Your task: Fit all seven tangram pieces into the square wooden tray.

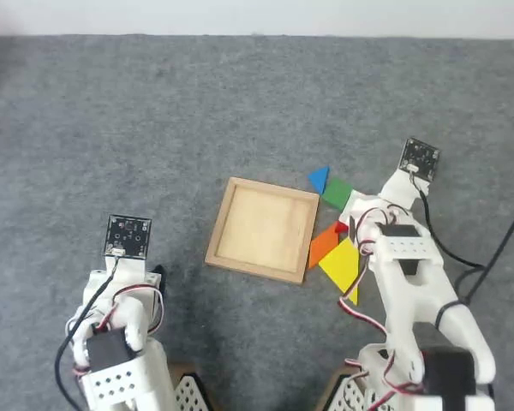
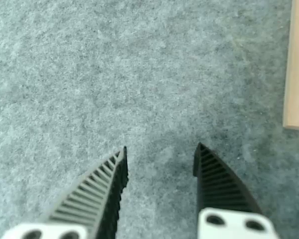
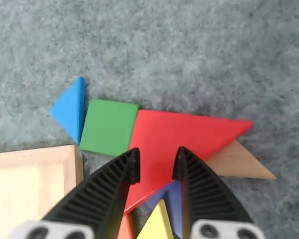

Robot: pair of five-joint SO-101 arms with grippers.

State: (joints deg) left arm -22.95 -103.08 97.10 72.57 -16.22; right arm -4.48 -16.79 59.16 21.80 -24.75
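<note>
the right gripper [image 3: 157, 152], fingers a bit apart, may slide off the flat red triangle [image 3: 189, 130] and knock the green square [image 3: 108, 127] beside it.

bare grey felt of the counter [image 1: 154, 111] stretches from the tray [image 1: 219, 221] toward the left arm and along its far side. the left pincer [image 2: 162, 147] hangs over this felt, jaws apart. on the tray's other side the blue triangle [image 1: 319, 179], green square [image 1: 336, 193], red triangle [image 3: 179, 132], orange piece [image 1: 323, 245] and yellow piece [image 1: 342, 263] crowd close together. the right arm [image 1: 407, 265] stands over them, its pincer [image 3: 157, 152] narrowly parted above the red triangle.
</note>
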